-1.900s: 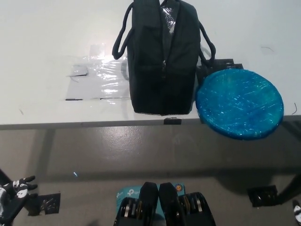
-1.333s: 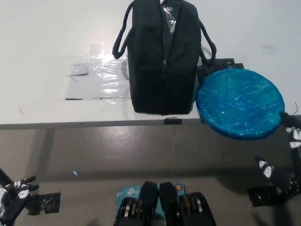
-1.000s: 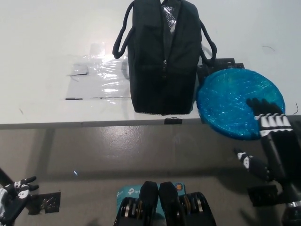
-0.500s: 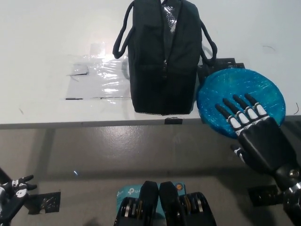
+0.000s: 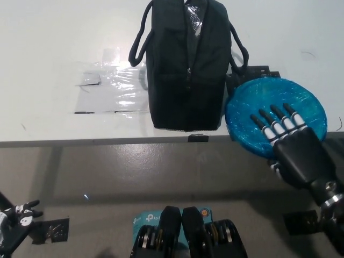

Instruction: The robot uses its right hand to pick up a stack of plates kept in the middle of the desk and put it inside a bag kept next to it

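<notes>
A blue stack of plates (image 5: 267, 102) wrapped in shiny film lies at the desk's front edge, partly overhanging it, just right of a black bag (image 5: 186, 64). The bag stands on the white desk (image 5: 54, 64), its top slightly open at the far end and its handles hanging at both sides. My black right hand (image 5: 290, 142) is spread flat over the near part of the plates, fingers apart and pointing away from me, holding nothing. My black left hand (image 5: 13, 217) rests low at the bottom left corner, below the desk.
A patch of clear film taped to the desk (image 5: 110, 91) lies left of the bag. A dark flat piece (image 5: 252, 72) shows behind the plates. Grey floor runs in front of the desk edge.
My right hand rose from the lower right and came over the near part of the plates, fingers spread. The bag, the plates and my left hand have stayed put.
</notes>
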`<action>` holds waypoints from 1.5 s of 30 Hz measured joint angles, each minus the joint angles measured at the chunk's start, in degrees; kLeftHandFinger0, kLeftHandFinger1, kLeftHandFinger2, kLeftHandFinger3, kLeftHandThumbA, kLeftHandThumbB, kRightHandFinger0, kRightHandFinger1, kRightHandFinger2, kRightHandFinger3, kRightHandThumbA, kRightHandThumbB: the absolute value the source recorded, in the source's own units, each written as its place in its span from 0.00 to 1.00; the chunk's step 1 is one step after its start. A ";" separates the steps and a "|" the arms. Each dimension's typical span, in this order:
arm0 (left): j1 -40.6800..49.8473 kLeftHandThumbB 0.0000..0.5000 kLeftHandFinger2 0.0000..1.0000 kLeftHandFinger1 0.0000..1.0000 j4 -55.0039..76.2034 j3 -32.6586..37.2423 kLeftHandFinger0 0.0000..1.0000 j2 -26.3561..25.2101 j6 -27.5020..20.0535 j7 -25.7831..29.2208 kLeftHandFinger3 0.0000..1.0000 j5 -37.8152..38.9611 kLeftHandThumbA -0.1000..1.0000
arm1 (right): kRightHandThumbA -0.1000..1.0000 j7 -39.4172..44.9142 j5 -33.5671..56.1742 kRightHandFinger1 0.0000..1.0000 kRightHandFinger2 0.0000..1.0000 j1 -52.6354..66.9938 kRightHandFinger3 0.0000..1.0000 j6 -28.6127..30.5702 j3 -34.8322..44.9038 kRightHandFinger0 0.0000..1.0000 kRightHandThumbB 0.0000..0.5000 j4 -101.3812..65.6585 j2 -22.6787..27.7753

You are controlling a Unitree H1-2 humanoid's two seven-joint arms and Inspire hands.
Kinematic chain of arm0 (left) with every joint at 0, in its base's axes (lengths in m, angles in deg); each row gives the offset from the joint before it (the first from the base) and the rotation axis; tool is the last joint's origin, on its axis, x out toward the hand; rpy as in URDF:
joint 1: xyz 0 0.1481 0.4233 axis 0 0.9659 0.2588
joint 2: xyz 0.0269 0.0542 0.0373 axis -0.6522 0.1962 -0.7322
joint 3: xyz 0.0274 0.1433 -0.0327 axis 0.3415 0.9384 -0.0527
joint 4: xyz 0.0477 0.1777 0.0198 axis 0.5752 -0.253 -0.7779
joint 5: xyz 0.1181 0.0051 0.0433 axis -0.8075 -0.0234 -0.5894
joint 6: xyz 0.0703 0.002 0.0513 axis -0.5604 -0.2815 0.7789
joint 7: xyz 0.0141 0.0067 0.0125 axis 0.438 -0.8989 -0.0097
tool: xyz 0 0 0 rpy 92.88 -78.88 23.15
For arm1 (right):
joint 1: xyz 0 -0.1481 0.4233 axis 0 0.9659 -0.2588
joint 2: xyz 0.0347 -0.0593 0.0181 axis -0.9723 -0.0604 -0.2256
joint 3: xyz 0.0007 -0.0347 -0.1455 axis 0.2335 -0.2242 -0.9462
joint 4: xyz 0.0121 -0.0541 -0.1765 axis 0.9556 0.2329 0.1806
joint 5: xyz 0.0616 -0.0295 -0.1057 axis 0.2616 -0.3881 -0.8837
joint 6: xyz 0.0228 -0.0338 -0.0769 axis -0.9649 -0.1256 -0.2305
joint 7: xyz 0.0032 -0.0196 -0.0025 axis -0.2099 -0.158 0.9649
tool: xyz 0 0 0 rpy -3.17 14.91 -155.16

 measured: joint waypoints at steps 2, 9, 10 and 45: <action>0.00 0.00 0.78 0.70 0.00 0.42 0.68 -0.25 0.00 0.00 0.98 -0.36 0.18 | 0.79 -0.02 0.40 1.00 1.00 1.79 1.00 -0.29 -0.13 1.00 1.00 1.16 -2.18; -0.03 0.00 0.79 0.69 -0.01 0.76 0.66 -0.58 -0.08 -0.01 0.95 -0.98 0.15 | 0.82 -0.05 0.72 1.00 1.00 5.94 1.00 -1.17 -0.87 1.00 1.00 2.81 -5.46; -0.02 0.00 0.78 0.68 -0.01 0.76 0.66 -0.58 -0.08 -0.01 0.93 -1.01 0.14 | 0.83 -0.10 0.72 1.00 1.00 6.30 1.00 -1.33 -0.90 1.00 1.00 2.84 -5.61; 1.19 0.00 0.80 0.70 -0.03 2.09 0.68 -0.60 -1.07 0.02 0.82 -3.85 0.13 | 0.73 -5.13 -0.78 1.00 1.00 1.36 1.00 -4.52 2.01 1.00 1.00 5.24 -1.72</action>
